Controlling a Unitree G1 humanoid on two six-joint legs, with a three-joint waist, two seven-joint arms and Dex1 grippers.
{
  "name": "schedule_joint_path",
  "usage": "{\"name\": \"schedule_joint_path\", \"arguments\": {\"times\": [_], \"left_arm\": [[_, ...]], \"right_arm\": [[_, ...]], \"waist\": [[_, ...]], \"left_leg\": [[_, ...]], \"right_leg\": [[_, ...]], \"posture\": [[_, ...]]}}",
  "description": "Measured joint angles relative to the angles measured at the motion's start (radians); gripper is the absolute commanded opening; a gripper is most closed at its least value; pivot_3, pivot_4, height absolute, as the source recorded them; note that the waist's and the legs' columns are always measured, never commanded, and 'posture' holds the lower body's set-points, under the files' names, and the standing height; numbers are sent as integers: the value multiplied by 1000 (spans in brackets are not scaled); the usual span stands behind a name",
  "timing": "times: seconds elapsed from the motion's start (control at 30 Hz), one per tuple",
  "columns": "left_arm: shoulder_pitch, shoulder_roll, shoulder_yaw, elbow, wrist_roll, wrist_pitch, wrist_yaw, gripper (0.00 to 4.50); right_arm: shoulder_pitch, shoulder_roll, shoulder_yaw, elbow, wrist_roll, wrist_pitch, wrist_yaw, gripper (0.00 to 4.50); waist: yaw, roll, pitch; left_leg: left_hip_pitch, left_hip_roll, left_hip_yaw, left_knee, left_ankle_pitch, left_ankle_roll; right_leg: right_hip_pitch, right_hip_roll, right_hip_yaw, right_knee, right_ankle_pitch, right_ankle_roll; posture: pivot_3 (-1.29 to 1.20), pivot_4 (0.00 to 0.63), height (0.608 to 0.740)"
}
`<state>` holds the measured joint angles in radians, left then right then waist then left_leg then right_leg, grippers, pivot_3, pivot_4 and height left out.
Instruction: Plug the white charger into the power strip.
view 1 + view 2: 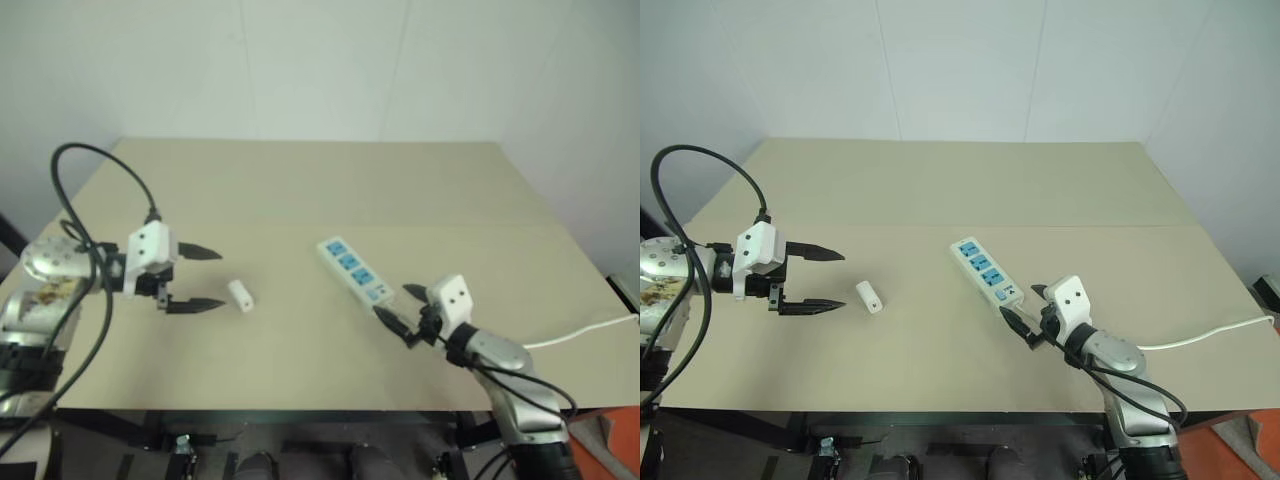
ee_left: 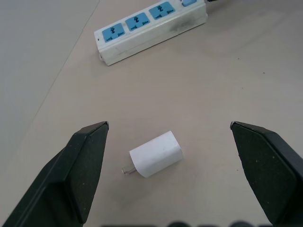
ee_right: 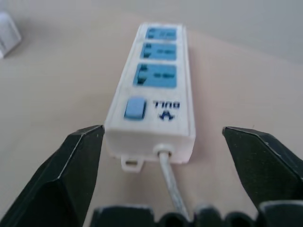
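Nearest us, our right pincer (image 1: 403, 314) sits low over the beige worktop (image 1: 300, 190) with its black fingers spread wide, pinching nothing. It lines up with the cord end of the power strip (image 1: 352, 268), whose end face sits between the two fingertips without touching either, as far as the right wrist view lets us judge. The thin white cord (image 3: 171, 189) leaves that end and runs back under the pincer.

A little farther off on the other side, our left pincer (image 1: 192, 278) is also spread wide and empty. The white charger (image 1: 240, 295) lies on its side on the worktop just beyond the fingertips, in line with the gap but not yet inside it. Its metal prongs (image 2: 126, 170) point toward one finger. The charger lies well apart from the strip.

We judge the step in hand to be the right pincer's approach to the strip's cord end, with nothing plugged in yet. The next move calls for easing the right pincer forward until the fingers straddle the strip's cord end, and closing across its sides while the left pincer waits open. The right pincer looks placed to steady the strip.

On the strip we read three blue socket faces, a blue switch (image 3: 134, 108) and dark blue lettering beside it, seen upside down; it may read "BULL", though we cannot be sure.
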<state>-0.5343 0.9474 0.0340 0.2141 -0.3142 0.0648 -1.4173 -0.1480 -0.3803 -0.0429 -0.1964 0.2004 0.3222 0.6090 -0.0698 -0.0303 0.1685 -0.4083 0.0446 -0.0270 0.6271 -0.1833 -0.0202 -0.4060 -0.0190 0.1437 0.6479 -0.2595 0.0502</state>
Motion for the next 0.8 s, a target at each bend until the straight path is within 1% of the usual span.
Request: {"name": "schedule_joint_path", "arguments": {"times": [0.27,0.47,0.8], "left_arm": [[21,1,6,-3,0,-4,5,4500],[64,6,11,-16,0,-4,19,4500],[83,13,28,-46,-1,-1,33,4500]], "right_arm": [[-43,16,30,21,5,-26,-6,4475],[-79,40,74,108,-15,-56,-10,4475],[-112,97,80,258,-43,-106,-55,4475]], "waist": [[-2,0,0],[-1,0,0],[-1,0,0]], "left_leg": [[2,0,0,0,0,0],[1,0,0,0,0,0],[2,0,0,0,0,0]], "right_leg": [[1,0,0,0,0,0],[0,0,0,0,0,0],[1,0,0,0,0,0]], "posture": [[0,150,740],[0,150,740],[0,150,740]]}}
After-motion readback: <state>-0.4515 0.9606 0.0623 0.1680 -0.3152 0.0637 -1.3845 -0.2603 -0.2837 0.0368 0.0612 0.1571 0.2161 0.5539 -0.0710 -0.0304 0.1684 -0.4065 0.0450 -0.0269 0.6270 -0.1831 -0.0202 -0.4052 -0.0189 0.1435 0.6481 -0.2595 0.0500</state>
